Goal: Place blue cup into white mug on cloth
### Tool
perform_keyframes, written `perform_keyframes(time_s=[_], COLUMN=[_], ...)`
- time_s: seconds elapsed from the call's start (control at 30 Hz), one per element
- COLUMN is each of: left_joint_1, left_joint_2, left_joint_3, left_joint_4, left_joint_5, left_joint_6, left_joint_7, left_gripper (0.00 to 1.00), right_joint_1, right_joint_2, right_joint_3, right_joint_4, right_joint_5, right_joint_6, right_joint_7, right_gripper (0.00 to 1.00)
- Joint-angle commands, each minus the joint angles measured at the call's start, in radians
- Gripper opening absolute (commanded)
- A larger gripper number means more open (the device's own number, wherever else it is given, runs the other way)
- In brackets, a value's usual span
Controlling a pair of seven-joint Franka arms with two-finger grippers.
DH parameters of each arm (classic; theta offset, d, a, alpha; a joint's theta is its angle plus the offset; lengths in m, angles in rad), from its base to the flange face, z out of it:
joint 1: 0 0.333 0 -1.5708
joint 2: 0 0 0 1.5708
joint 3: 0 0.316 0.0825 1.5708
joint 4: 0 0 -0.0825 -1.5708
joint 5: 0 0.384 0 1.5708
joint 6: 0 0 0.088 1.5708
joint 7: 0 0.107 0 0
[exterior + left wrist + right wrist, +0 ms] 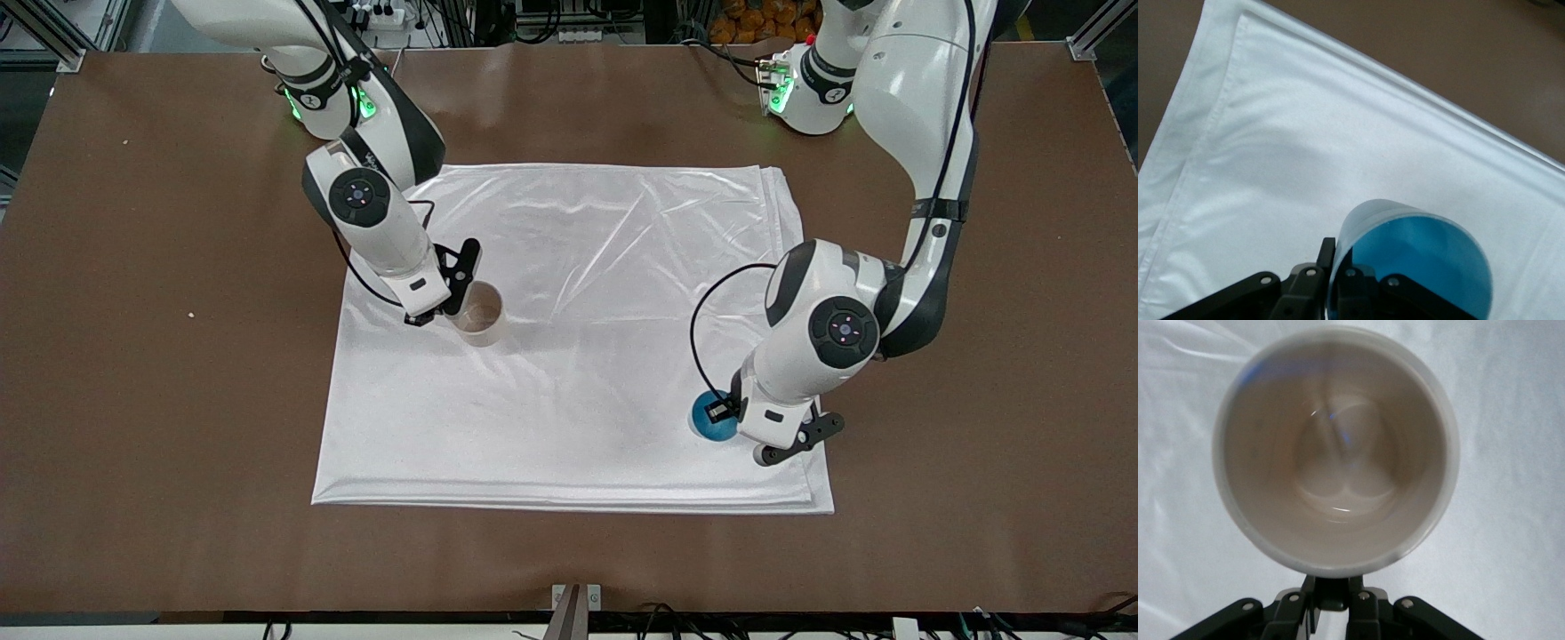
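Small light-blue tapered cup [714,418], above the white satiny cloth [578,356], hangs pinched at its rim by the left gripper [722,411], while the right gripper [442,313] clamps the cream mug's [480,313] rim.

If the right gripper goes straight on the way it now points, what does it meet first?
The right gripper points down and is already shut on the mug's rim, so it would probably just press the mug into the cloth.

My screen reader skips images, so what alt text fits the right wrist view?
Looking straight down into the empty white mug, with the right tool shut on its rim. The mug stands on the wrinkled white cloth that fills the rest of the view.
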Motion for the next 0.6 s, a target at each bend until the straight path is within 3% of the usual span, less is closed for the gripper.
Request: perform_keyframes(time_s=[0.0, 0.13, 0.57], left_joint_1=[-0.049, -0.075, -0.162], left_joint_2=[-0.026, -0.032, -0.03], left_joint_3=[0.01, 0.01, 0.012], left_joint_4=[-0.013, -0.013, -0.013], left_joint_5=[-0.024, -0.025, -0.022], left_joint_6=[-0.011, -0.011, -0.011], left_joint_7=[-0.056, -0.078, -0.141], left_gripper=[0.0, 0.0, 0.0], right_joint_1=[0.056, 0.078, 0.172], right_joint_2=[0.07, 0.111, 0.223], right_joint_3=[-0.012, -0.01, -0.014], right_joint_4=[0.045, 0.087, 0.19], right_joint_5=[-0.051, -0.118, -0.168], right_joint_6=[0.028, 0.029, 0.035], right_joint_7=[0.098, 0.158, 0.268], right_gripper=[0.0, 0.0, 0.0])
